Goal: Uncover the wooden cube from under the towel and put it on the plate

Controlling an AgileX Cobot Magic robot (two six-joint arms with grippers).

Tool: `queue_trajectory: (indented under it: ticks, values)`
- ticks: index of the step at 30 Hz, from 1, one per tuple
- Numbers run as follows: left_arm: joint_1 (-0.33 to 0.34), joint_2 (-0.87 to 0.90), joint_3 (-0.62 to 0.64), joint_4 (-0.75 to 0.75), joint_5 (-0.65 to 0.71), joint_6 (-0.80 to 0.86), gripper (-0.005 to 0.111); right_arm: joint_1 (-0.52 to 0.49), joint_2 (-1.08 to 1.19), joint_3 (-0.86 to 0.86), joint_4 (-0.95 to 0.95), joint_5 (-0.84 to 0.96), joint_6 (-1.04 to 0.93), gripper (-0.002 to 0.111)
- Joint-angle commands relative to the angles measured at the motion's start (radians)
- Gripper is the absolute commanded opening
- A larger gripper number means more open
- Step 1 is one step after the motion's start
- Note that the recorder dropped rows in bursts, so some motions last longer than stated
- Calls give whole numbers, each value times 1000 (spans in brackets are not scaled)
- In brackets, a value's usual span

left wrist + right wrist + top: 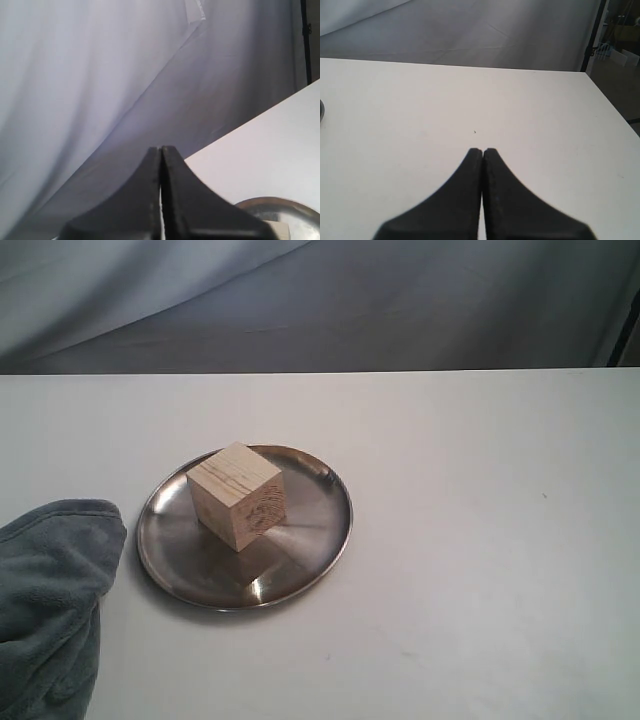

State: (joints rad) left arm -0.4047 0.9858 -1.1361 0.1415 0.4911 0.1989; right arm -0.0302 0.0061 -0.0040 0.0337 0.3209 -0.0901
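Note:
The pale wooden cube [237, 496] stands on the round steel plate [310, 530] near the middle of the white table. The blue-grey towel [50, 590] lies bunched at the table's front left, beside the plate and apart from the cube. Neither arm shows in the exterior view. In the left wrist view my left gripper [161, 148] is shut with nothing in it, raised above the table, and the plate's rim [280, 202] shows at the picture's edge. My right gripper [483, 149] is shut and empty over bare table, with a sliver of the plate [321, 110] at the edge.
A grey cloth backdrop [320, 300] hangs behind the table's far edge. The table's right edge [612, 105] shows in the right wrist view, with a dark stand and clutter beyond it.

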Motion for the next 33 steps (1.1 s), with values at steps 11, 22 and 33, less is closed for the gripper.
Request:
queue_trajectory:
  ticks: [11,22,33]
  values:
    - [-1,-281,296,6,-154,-50,0,0,-6,4,4,-14,-8,0]
    - [-1,-426,487,6,-209,-123,0,0,-6,4,4,-14,-8,0]
    - [-1,-508,560,6,-205,-115,0,0,-6,4,4,-14,-8,0]
